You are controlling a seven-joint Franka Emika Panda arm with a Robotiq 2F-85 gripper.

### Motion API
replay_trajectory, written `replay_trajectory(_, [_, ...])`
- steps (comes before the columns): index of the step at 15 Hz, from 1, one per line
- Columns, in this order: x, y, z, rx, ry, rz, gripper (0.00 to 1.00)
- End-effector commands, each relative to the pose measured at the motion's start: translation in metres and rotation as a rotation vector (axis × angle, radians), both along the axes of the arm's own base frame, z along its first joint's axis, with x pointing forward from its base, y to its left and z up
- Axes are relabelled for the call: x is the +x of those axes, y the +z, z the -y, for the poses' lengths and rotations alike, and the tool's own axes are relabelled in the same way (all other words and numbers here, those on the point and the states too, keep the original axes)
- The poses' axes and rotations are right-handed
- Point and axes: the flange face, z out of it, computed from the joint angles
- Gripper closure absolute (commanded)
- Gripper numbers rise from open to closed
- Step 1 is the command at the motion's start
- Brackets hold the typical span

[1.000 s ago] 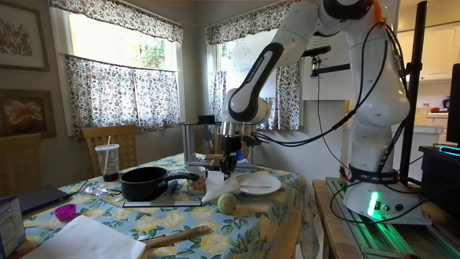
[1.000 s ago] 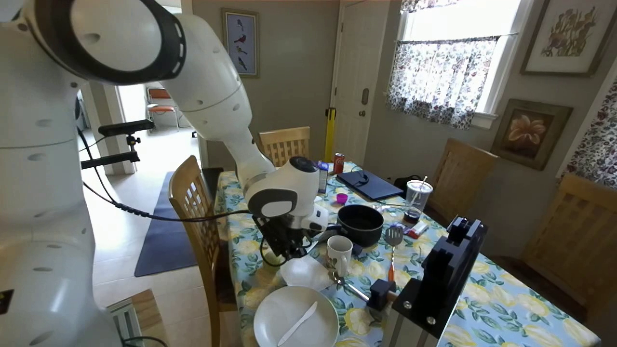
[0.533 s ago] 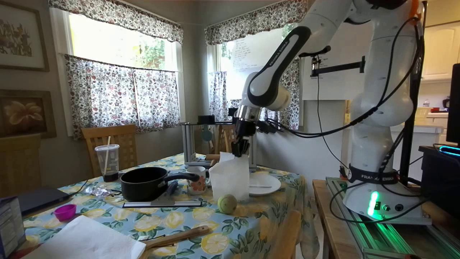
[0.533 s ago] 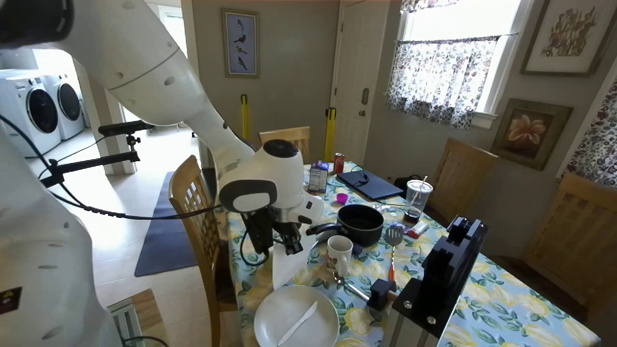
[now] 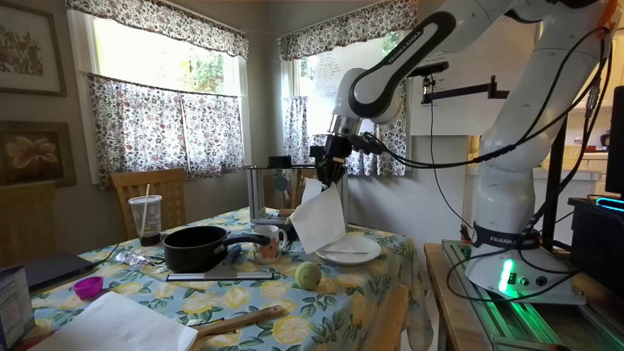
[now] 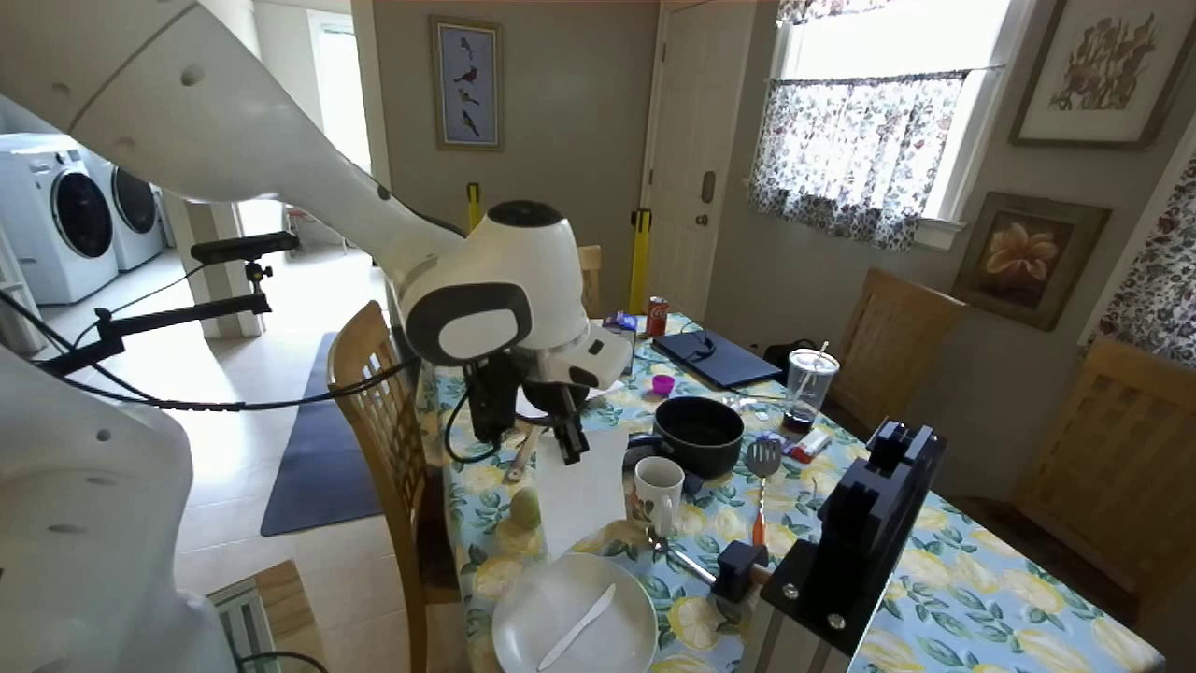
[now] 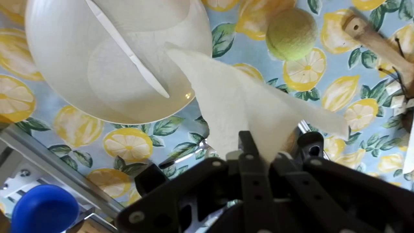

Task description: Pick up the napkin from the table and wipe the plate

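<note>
Raised since the earlier frame, the soft, thin white napkin [image 5: 319,222] hangs from the black two-fingered gripper [image 6: 572,456], pinched between its fingertips. Below the gripper and off to one side is the round, shallow white plate [image 6: 523,612], a slim white knife [image 7: 128,53] lying on it; whether the napkin's lower corner touches this plate is hard to tell. Beneath the gripper spreads the cloth-covered table [image 5: 204,296], patterned in yellow, green and blue.

The arm [image 5: 516,126] reached out above its base [image 5: 524,265], forearm [image 5: 412,52] sloping down to the wrist [image 5: 345,125]. The gripper [image 5: 325,185] pointed downward, tilted slightly outward; its fingers [image 7: 247,142] were clamped together in the wrist view.
</note>
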Motion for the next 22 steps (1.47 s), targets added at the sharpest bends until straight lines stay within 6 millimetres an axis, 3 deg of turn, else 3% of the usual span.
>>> replay_trajectory(1, [-0.027,0.011,0.004,0.013,-0.059,-0.109,1.00])
replay_trajectory(7, [-0.039,0.015,0.032,-0.029,-0.241,-0.218,1.00])
replay_trajectory(14, [-0.031,-0.009,0.061,-0.153,-0.431,-0.224,1.00])
replay_trajectory(17, [-0.024,-0.024,0.066,-0.232,-0.513,-0.202,1.00])
replay_trajectory(22, [-0.009,-0.059,0.054,-0.297,-0.497,-0.136,1.00])
